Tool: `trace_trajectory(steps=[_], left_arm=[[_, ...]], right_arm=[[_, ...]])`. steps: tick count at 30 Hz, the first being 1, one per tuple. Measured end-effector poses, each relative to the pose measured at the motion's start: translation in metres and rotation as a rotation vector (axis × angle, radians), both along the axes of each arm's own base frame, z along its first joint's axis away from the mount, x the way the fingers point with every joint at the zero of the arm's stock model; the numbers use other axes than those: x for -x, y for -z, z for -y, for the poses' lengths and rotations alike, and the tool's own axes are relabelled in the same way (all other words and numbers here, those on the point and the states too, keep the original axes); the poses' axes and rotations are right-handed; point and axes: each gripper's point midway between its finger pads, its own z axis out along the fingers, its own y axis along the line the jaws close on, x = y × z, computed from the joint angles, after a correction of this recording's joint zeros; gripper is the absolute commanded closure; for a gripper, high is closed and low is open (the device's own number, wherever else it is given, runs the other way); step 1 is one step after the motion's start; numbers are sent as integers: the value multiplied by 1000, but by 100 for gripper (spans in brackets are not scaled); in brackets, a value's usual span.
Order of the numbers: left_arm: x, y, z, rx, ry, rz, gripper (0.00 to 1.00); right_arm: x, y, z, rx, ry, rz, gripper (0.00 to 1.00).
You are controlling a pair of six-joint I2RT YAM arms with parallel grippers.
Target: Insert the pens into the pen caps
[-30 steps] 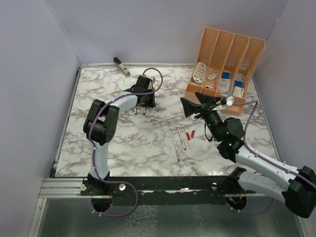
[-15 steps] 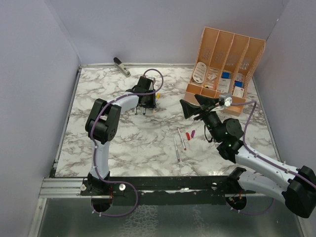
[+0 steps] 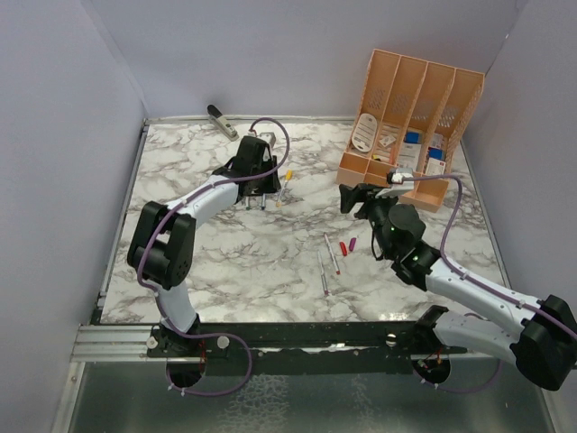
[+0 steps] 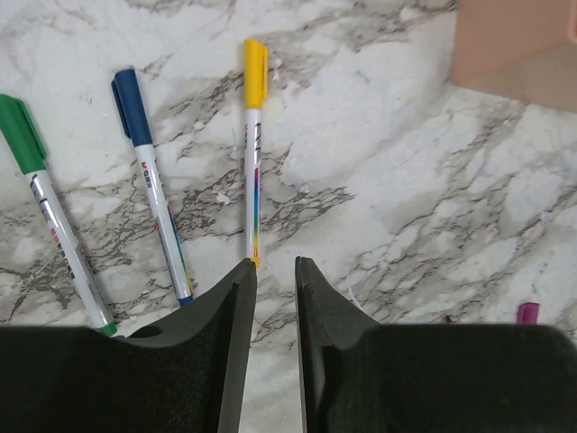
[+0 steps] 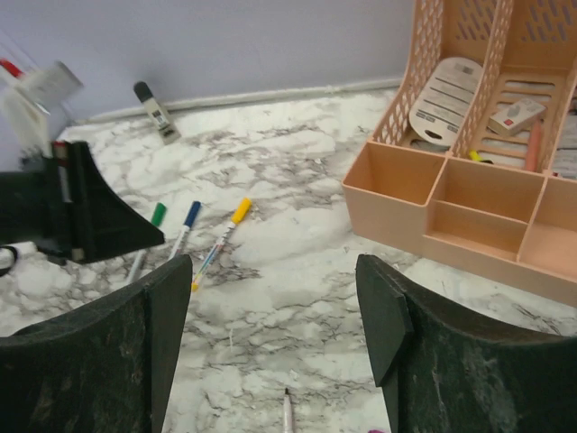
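Left hand (image 4: 275, 275), narrow and empty, hovers at the yellow-capped pen (image 4: 252, 162), left of the orange organizer (image 3: 380, 86). Right hand (image 5: 275, 307) is spread wide, empty. 2 bare pens (image 3: 332, 253) and 2 loose caps (image 3: 343, 245) lie on the counter (image 3: 225, 262), nearer than the organizer.

A robotics lab test cell: a marble-patterned tabletop (image 3: 252, 262) boxed in by plain lilac panels (image 3: 63, 135) at the left, back and right of the frame, a left arm (image 3: 180, 225) and a right arm (image 3: 473, 293) bolted to a mounting rail (image 3: 315, 336) along the bottom edge (a purple cable (image 3: 212, 394) loops under it), an orange desk organiser (image 3: 383, 77) at upper right
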Motion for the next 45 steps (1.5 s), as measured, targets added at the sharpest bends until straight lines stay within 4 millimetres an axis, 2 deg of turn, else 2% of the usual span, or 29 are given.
trace_trajectory(steps=[4, 7, 10, 13, 17, 20, 23, 26, 30, 35, 40, 45], left_arm=[[8, -37, 11, 41, 27, 90, 71], [23, -43, 21, 54, 64, 109, 71], [46, -32, 36, 54, 128, 82, 69], [72, -12, 49, 44, 193, 30, 67], [115, 11, 59, 22, 273, -39, 66], [143, 13, 63, 17, 323, -57, 66], [159, 4, 69, 31, 354, -36, 66], [164, -10, 66, 46, 344, 0, 66], [161, -23, 59, 50, 300, 42, 66], [159, -22, 53, 46, 263, 52, 66], [162, -14, 49, 36, 248, 33, 66], [163, -9, 46, 28, 240, 23, 66]], right_arm=[[-6, 16, 1, 81, 38, -115, 45], [-4, 33, 2, 121, 41, -197, 46], [3, 55, 9, 161, 55, -275, 47], [9, 72, 16, 196, 72, -331, 48], [15, 81, 21, 215, 79, -373, 51], [22, 86, 26, 226, 81, -403, 62], [29, 92, 20, 233, 28, -429, 71], [40, 102, 7, 235, -61, -463, 72], [64, 123, -20, 272, -189, -512, 72], [100, 159, -48, 354, -306, -584, 66], [115, 182, -58, 410, -345, -636, 63], [120, 197, -60, 448, -349, -671, 64]])
